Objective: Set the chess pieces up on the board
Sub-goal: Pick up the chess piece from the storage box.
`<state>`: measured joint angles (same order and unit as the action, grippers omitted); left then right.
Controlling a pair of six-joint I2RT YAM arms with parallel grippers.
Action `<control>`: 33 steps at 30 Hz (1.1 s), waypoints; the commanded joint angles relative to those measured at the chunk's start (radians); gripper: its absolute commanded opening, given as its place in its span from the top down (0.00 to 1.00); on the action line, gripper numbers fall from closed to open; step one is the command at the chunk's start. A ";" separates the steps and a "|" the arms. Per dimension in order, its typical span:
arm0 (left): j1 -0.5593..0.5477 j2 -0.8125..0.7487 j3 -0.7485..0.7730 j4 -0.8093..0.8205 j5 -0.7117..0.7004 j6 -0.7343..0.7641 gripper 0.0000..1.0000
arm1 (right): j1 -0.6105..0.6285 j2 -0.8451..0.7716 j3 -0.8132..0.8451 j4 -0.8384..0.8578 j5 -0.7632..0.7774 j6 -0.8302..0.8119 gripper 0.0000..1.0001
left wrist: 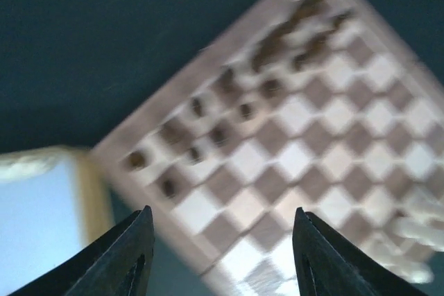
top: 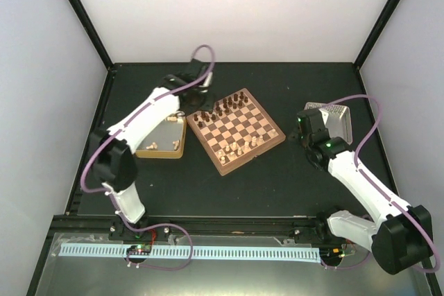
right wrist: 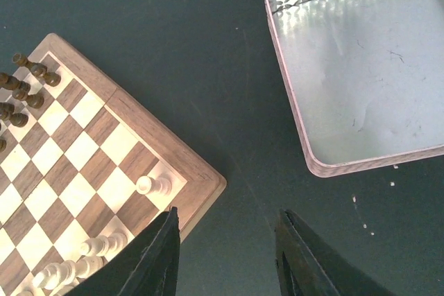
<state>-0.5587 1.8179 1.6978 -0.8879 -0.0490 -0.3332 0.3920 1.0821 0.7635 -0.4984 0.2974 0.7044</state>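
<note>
Wooden and checkered, the board (top: 236, 131) sits cornerwise between a tan tray (top: 161, 153) and a metal tray (top: 341, 124). Dark pieces (top: 220, 109) line its far left side and pale pieces (top: 243, 148) its near right side.

The left wrist view is blurred. The left gripper (left wrist: 222, 254) hangs over the board, fingers apart with nothing between them.

In the right wrist view, the right gripper (right wrist: 229, 254) hovers beside the board's corner, fingers apart and empty.

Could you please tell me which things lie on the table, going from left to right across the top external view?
Tan rectangular wooden tray → square checkered wooden chessboard → silver metal tray.
</note>
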 commanded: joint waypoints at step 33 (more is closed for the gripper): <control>0.479 -0.175 -0.675 0.075 -0.060 -0.186 0.77 | -0.002 0.100 0.076 0.020 -0.024 0.005 0.62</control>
<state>-0.0902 1.6173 1.0180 -0.8486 -0.1314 -0.5335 0.3920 1.1790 0.8074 -0.4866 0.2588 0.7052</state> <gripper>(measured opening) 0.240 0.386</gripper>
